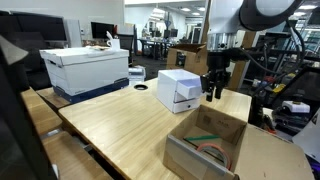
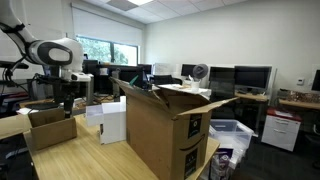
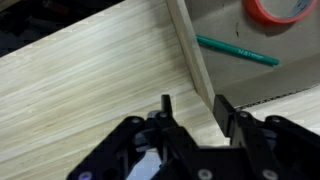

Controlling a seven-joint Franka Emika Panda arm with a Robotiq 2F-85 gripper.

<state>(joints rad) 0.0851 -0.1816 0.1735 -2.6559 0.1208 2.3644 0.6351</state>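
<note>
Two fingers of the hand [image 3: 193, 103] stand partly apart and empty, poised just over the wall of the open cardboard box [image 3: 190, 45] on the bench [image 3: 90, 80]; dropping lower, I reckon, they could crush or shove that thin wall. The arm [image 1: 225, 40] hangs straight down, wrist vertical, with a green pen [image 3: 238, 51] and tape roll [image 3: 285, 10] lying inside the box beyond.
</note>
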